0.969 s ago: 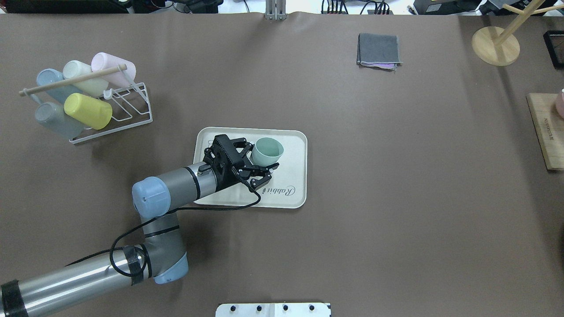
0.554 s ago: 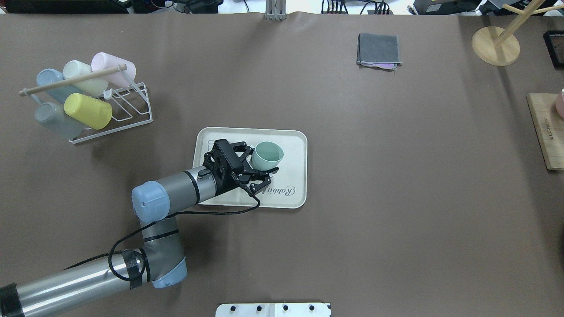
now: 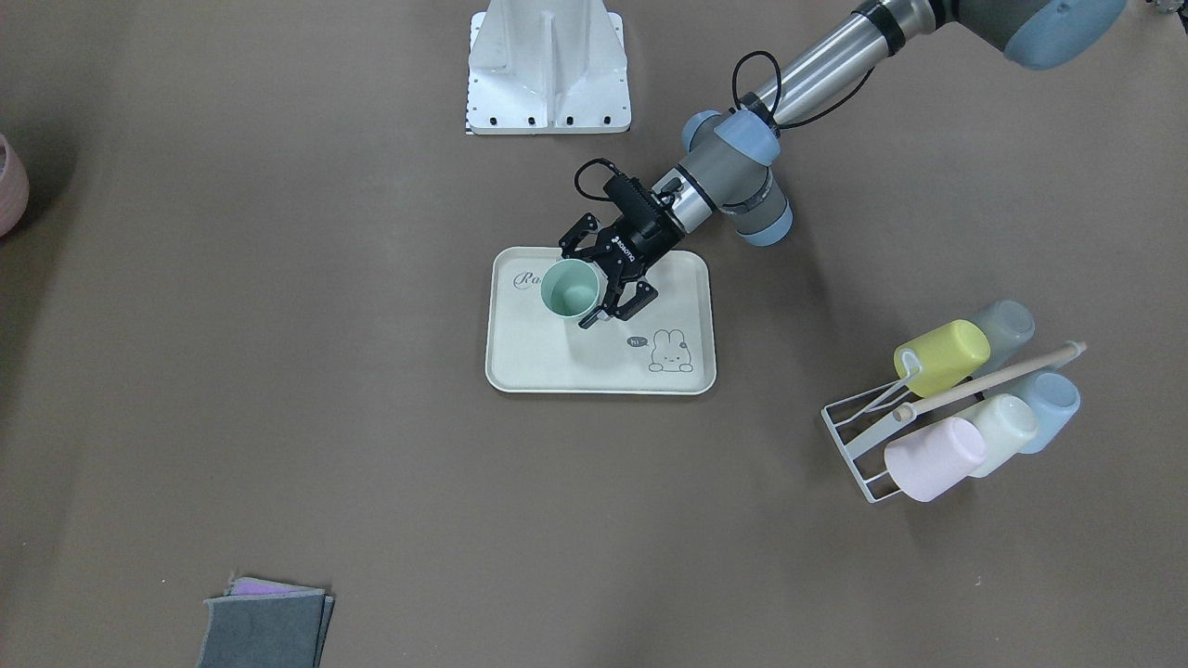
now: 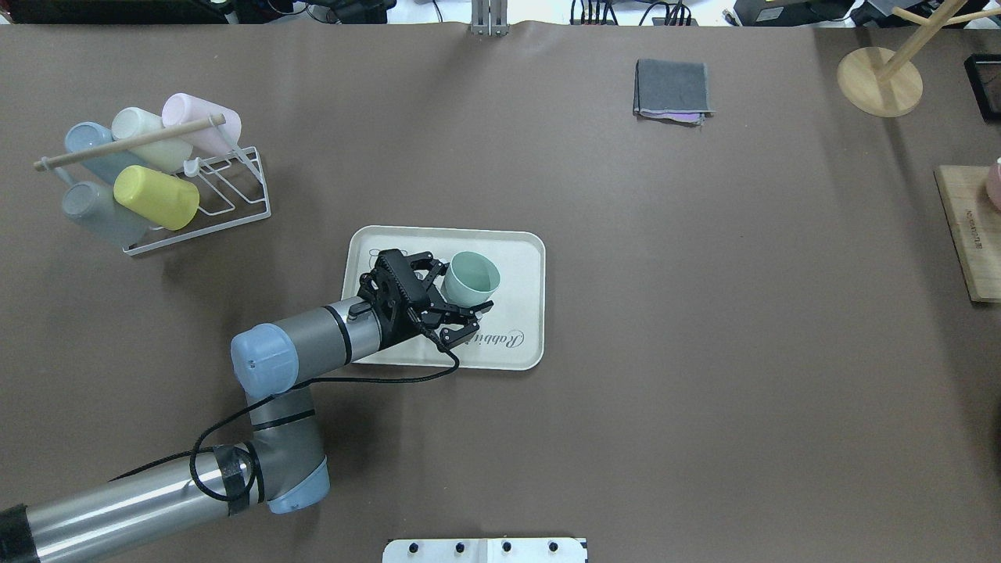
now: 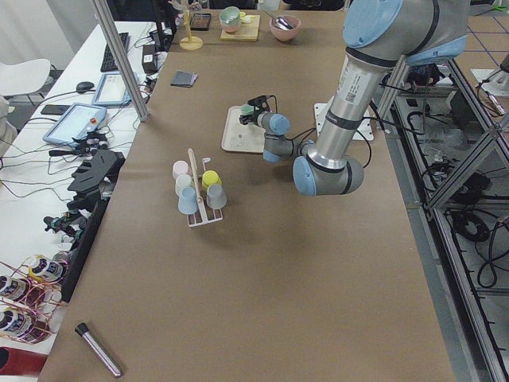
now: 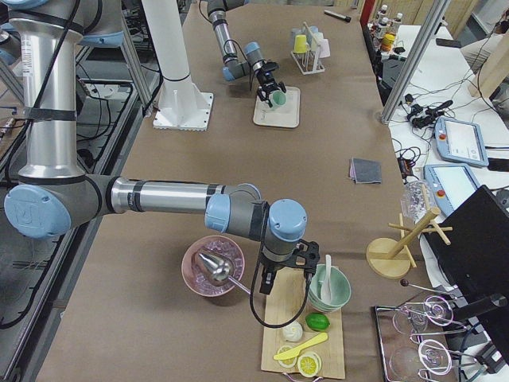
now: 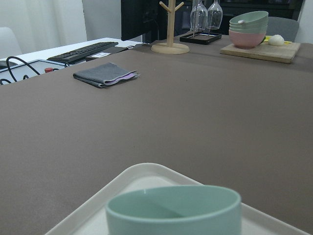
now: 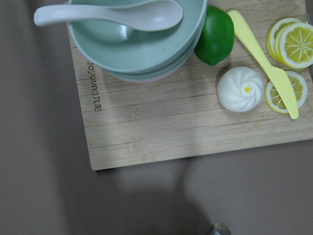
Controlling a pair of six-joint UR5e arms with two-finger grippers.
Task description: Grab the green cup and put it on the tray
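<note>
Since the cup (image 3: pixel 566 289) is meant to end up standing on the tray (image 3: pixel 594 371), we see from the front that the left hand (image 3: pixel 587 284) is opening around it from the side, mouth up. The jaws are spread cup-wide near the tray's script, though we cannot tell whether its base touches. From overhead the fingers (image 4: pixel 468 310) bracket its wall, and the left wrist view shows its rim low over the tray. From the right side, the right hand (image 6: pixel 270 277) hangs well apart over a board (image 8: pixel 161 127) on the bench, and it is fully open.
</note>
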